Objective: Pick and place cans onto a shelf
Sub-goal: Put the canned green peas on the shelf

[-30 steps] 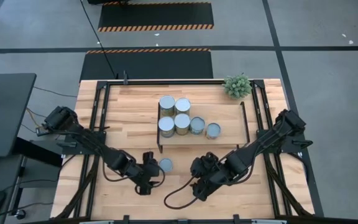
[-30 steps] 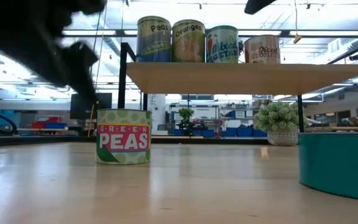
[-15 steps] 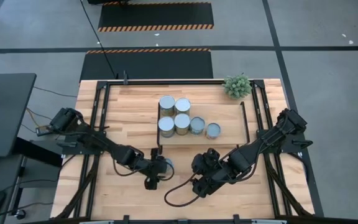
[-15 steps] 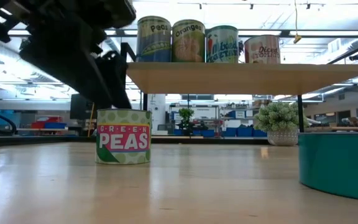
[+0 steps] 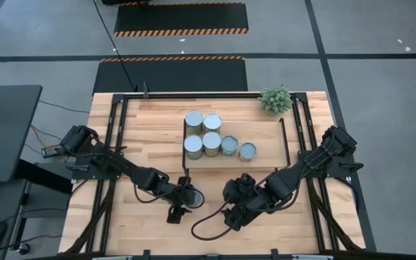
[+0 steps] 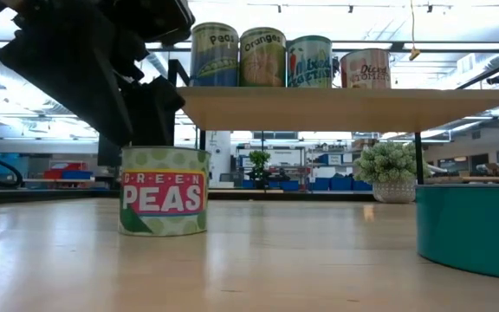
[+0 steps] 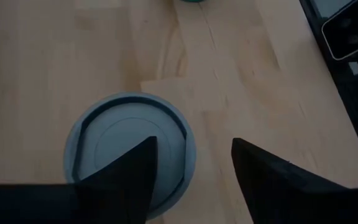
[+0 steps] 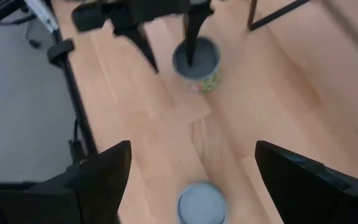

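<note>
A green-labelled peas can (image 6: 164, 191) with a blue-grey top (image 7: 129, 149) stands upright on the table in front of the shelf (image 5: 266, 144). My left gripper (image 7: 193, 142) is open right above it (image 5: 185, 199), one finger over the can's top and the other beside the can. Several cans (image 5: 211, 142) stand on the shelf (image 6: 336, 108). My right gripper (image 8: 192, 146) is open near the table's front middle (image 5: 231, 211), above another can (image 8: 201, 202) with a blue-grey top that stands between its fingers without touching them. My left gripper comes from above, pointing down. One finger (image 7: 126, 171) is on the peas can's top just inside the rim (image 7: 98, 146); the other finger (image 7: 263, 174) stands outside the can over bare table. The can stands upright on the table.
A small green plant (image 5: 275, 100) stands at the table's far right. A teal can (image 6: 470, 230) shows large at the right of the low view. The shelf's black legs (image 5: 186, 173) stand just behind the peas can. Black frame rails (image 5: 118, 137) run along the table's sides.
My left gripper has gone toward the table's right edge and down onto the peas can, staying open. The can has slid a little toward the table's near edge and stays upright.
</note>
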`<state>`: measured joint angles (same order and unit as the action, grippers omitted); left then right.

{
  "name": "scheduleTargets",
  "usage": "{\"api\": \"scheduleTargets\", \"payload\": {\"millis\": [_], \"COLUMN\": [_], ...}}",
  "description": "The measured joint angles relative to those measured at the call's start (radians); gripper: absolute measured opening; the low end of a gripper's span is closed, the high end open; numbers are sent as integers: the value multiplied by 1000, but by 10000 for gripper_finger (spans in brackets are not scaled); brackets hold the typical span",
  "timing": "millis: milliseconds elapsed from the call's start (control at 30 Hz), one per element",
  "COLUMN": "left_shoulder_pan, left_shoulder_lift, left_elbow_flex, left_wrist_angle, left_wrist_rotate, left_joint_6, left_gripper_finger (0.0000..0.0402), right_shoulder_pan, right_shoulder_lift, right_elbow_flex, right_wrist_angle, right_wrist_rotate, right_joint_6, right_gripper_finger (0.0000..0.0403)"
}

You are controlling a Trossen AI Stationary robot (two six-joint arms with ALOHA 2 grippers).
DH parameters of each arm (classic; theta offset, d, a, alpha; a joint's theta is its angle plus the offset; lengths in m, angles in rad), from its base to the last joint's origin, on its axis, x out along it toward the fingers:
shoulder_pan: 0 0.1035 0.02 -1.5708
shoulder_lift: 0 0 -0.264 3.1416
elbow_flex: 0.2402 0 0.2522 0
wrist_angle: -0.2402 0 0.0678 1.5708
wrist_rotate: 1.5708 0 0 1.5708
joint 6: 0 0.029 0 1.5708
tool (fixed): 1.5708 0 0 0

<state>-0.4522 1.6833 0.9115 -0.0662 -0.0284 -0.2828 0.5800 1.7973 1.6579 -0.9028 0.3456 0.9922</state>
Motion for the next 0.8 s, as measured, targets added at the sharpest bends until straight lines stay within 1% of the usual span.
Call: {"api": "scheduleTargets", "payload": {"millis": [67, 133, 267, 400, 533, 667, 800], "left_shoulder_pan": [-4, -6, -19, -46, -92, -138, -171], "left_shoulder_lift": [0, 0, -7, -40, -97, -147, -180], "left_elbow_flex": [0, 0, 0, -1, 0, 0, -1], "left_wrist_angle": [2, 5, 17, 26, -4, -91, -176], "left_wrist_rotate": [0, 2, 27, 44, -9, -80, -94], "left_joint_6": [-8, -10, -21, -27, -46, -86, -151], "left_gripper_finger": [210, 206, 198, 186, 173, 163, 156], "right_shoulder_pan": [0, 0, 2, 2, -1, -9, -26], "right_shoulder_lift": [0, 0, 0, 18, 50, 96, 157], "right_elbow_flex": [7, 17, 29, 31, 30, 30, 30], "right_wrist_angle": [-5, -2, 29, 106, 179, 239, 315], "right_wrist_rotate": [-32, -40, -31, -17, 19, 36, 17], "right_joint_6": [-4, -9, -30, -106, -226, -332, -412], "right_gripper_finger": [349, 349, 349, 349, 349, 349, 349]}}
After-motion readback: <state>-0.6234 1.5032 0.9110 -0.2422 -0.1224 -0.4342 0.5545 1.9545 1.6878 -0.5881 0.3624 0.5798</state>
